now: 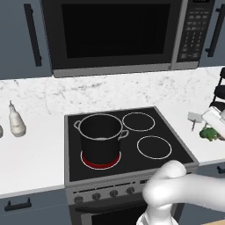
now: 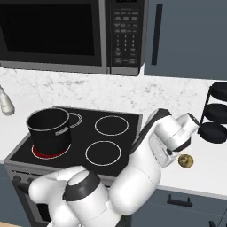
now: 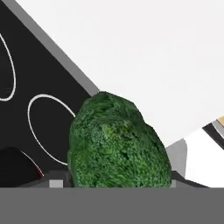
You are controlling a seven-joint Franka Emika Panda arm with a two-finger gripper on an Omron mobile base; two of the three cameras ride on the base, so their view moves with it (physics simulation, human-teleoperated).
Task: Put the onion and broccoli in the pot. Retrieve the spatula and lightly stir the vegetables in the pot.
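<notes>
Even, flat rendered light, sharp throughout

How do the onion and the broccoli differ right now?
The onion is a smooth, round, yellowish-tan bulb; the broccoli is a bumpy green clump. The onion lies free on the white counter beside the arm; the broccoli sits right at the hand, large in the hand view. Neither is in the pot yet.

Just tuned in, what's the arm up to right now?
The arm is reached out over the counter right of the stove, with its gripper down at the broccoli. In the hand view the broccoli sits right at the fingers; whether it is gripped yet I cannot tell. The onion lies on the counter beside the arm. The pot waits on the red-glowing front-left burner.
</notes>
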